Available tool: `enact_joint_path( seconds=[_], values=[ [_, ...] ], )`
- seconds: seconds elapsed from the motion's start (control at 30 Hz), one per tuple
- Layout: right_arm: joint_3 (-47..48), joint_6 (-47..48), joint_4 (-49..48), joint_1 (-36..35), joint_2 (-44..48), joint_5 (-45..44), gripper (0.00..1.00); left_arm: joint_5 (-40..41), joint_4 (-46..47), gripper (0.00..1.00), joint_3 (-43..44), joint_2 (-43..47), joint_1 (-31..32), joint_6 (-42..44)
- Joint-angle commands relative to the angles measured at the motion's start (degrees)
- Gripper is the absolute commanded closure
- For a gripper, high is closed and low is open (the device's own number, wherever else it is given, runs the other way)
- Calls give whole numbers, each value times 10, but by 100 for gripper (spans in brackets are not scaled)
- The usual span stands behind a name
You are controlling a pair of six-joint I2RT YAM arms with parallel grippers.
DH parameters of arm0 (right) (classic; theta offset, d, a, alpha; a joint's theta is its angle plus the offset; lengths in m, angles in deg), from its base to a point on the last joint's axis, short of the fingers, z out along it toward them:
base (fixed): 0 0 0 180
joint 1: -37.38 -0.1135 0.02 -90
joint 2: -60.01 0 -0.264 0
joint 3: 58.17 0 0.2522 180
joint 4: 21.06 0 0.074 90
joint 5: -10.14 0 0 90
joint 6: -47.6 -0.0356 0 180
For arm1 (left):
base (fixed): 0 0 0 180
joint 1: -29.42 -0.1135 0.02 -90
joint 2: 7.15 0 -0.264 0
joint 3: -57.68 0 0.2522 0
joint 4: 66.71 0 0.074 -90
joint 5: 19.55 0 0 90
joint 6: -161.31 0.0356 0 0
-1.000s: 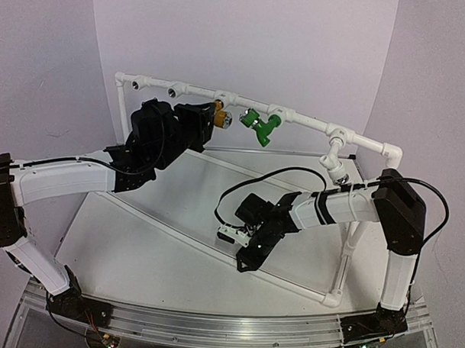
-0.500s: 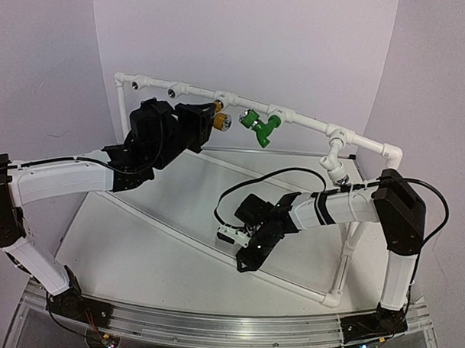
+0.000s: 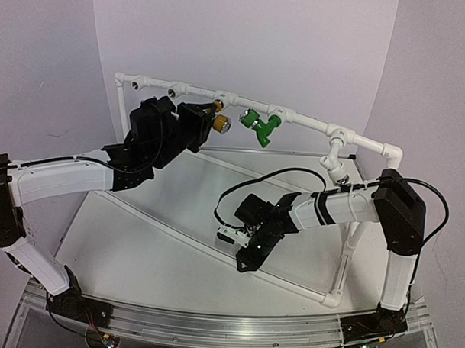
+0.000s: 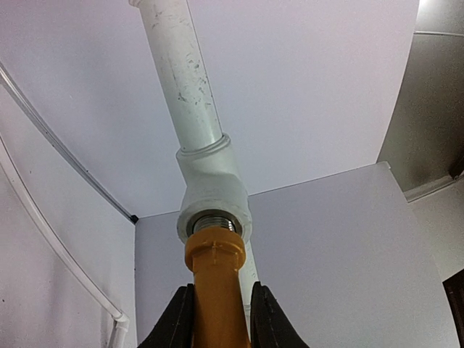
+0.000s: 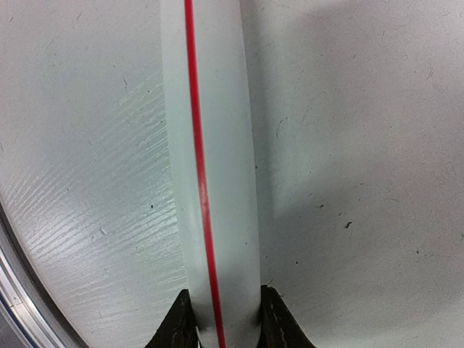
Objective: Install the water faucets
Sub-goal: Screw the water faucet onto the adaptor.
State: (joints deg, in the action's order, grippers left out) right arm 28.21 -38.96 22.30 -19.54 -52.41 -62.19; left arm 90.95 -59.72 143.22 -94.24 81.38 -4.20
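Observation:
The yellow-orange water faucet (image 3: 218, 122) (image 4: 215, 290) sits at a tee socket (image 4: 214, 194) of the white pipe frame's top rail (image 3: 303, 123). Its threaded end is partly inside the socket. My left gripper (image 3: 207, 121) (image 4: 217, 322) is shut on the faucet's body, one black finger on each side. The green water faucet (image 3: 258, 127) hangs from the neighbouring socket to the right. My right gripper (image 3: 243, 260) (image 5: 221, 322) is shut on the frame's white base pipe (image 3: 177, 235) (image 5: 210, 145), which has a red stripe and lies on the table.
Two sockets (image 3: 135, 83) (image 3: 173, 92) stand open at the left end of the top rail. A fitting with a silvery end (image 3: 339, 175) hangs down near the right post. A white backdrop rises behind the frame. The white table (image 3: 138, 255) lies under both arms.
My left wrist has shifted slightly at the socket with the yellow-orange faucet still in its grip. The right arm has not moved.

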Motion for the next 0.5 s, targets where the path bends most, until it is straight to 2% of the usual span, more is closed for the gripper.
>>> enact_joint_path(
  seconds=[0.0,0.47],
  values=[
    [20,-16,6,-12,-6,27,100,-33,67,100,54,9,-1,49],
    [23,-18,7,-13,-9,25,100,-52,66,100,57,10,-1,103]
  ],
)
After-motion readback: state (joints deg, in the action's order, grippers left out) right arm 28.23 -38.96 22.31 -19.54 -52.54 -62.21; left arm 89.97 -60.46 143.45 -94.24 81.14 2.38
